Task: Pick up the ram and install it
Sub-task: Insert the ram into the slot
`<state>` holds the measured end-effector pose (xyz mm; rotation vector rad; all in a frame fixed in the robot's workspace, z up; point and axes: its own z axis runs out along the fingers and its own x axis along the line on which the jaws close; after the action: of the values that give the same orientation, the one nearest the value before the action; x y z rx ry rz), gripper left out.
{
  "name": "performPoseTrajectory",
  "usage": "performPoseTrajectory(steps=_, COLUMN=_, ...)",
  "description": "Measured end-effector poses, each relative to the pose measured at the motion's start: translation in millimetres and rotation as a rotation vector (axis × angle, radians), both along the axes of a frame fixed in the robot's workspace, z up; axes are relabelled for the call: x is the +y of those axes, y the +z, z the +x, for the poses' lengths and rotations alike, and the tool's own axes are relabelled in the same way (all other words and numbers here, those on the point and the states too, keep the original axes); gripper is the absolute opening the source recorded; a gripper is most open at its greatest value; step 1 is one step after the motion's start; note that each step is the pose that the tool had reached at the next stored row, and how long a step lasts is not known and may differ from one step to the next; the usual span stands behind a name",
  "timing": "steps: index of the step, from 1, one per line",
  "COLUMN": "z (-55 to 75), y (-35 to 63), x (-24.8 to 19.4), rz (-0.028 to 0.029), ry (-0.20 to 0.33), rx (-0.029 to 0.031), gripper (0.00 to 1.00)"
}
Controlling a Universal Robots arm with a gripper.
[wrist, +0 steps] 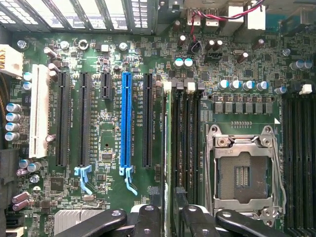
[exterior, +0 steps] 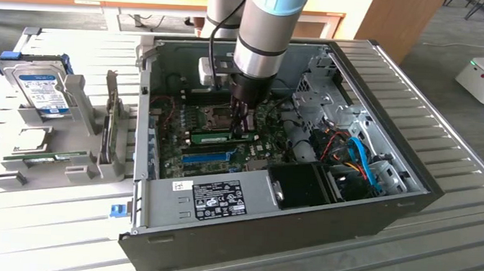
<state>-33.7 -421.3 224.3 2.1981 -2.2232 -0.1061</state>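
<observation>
My gripper (exterior: 242, 124) reaches down into the open PC case (exterior: 222, 199), over the motherboard beside the CPU socket (exterior: 212, 118). In the wrist view the ram (wrist: 168, 148) shows edge-on as a thin green strip. It runs along the first of the black memory slots (wrist: 190, 143), between my two black fingers (wrist: 148, 222). The gripper (wrist: 170, 221) is slightly open around the ram. I cannot tell whether the stick is seated in the slot or just above it. A matching green stick (exterior: 46, 157) lies on the grey rack outside the case.
The rack at the exterior view's left also holds a hard drive (exterior: 41, 88) and an upright expansion card (exterior: 110, 125). Around the gripper are the CPU socket (wrist: 244, 170), a blue PCIe slot (wrist: 126, 123), black slots, capacitors, and cables and a fan (exterior: 306, 185) in the case.
</observation>
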Motion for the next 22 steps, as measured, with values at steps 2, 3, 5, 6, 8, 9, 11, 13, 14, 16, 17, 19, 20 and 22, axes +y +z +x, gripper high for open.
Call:
performPoseTrajectory(steps=2, z=0.0, y=0.0, x=0.0, rz=0.0000, ry=0.000, rx=0.0000, gripper=0.25)
performPoseTrajectory(steps=3, z=0.0, y=0.0, x=0.0, rz=0.0000, ry=0.000, rx=0.0000, gripper=0.25)
performPoseTrajectory(steps=5, z=0.0, y=0.2, x=0.0, rz=-0.0001, ry=0.000, rx=0.0001, gripper=0.25)
performPoseTrajectory(steps=6, z=0.0, y=0.8, x=0.0, rz=-0.0003, ry=0.000, rx=0.0002, gripper=0.25)
performPoseTrajectory(steps=8, z=0.0, y=3.4, x=0.0, rz=0.0000, ry=0.000, rx=0.0001, gripper=0.25)
performPoseTrajectory(steps=9, z=0.0, y=5.7, x=0.0, rz=-0.0001, ry=0.000, rx=0.0001, gripper=0.25)
performPoseTrajectory(steps=11, z=0.0, y=10.4, x=0.0, rz=-0.0001, ry=0.000, rx=0.0001, gripper=0.25)
performPoseTrajectory(steps=13, z=0.0, y=15.7, x=0.0, rz=0.0001, ry=0.000, rx=0.0000, gripper=0.25)
performPoseTrajectory(steps=14, z=0.0, y=18.6, x=0.0, rz=0.0000, ry=0.000, rx=0.0000, gripper=0.25)
performPoseTrajectory(steps=16, z=0.0, y=24.5, x=0.0, rz=0.0000, ry=0.000, rx=0.0000, gripper=0.25)
performPoseTrajectory(steps=17, z=0.0, y=27.7, x=0.0, rz=-0.0001, ry=0.000, rx=0.0001, gripper=0.25)
performPoseTrajectory(steps=19, z=0.0, y=33.7, x=0.0, rz=0.0000, ry=0.000, rx=0.0001, gripper=0.25)
performPoseTrajectory(steps=20, z=0.0, y=37.1, x=0.0, rz=0.0000, ry=0.000, rx=0.0001, gripper=0.25)
performPoseTrajectory(steps=22, z=0.0, y=43.3, x=0.0, rz=0.0000, ry=0.000, rx=0.0000, gripper=0.25)
